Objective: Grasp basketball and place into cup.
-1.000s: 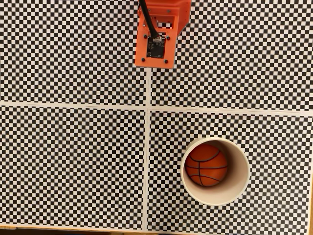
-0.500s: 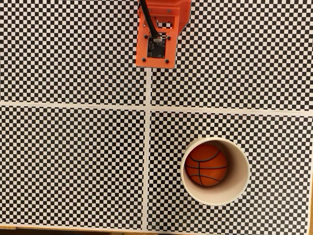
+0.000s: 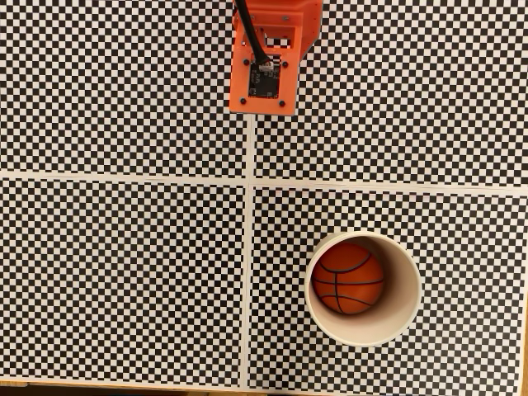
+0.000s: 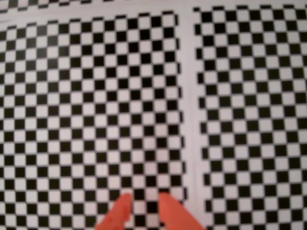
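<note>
Inside cup [image 3: 406, 309], lower right in fixed view: basketball [image 3: 347, 278]. Wrist view: gripper [image 4: 144, 197] empty, tips slightly apart over checkered worktop [image 4: 86, 105].

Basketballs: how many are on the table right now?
1. The small orange toy basketball sits inside the cream paper cup, lower right in the fixed view. Nothing suggests another.

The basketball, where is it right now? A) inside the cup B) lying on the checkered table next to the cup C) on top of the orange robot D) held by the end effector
A: in the fixed view the basketball sits down inside the cup, with the cup's pale rim all the way around it, and in the wrist view the end effector has nothing between its tips.
</note>
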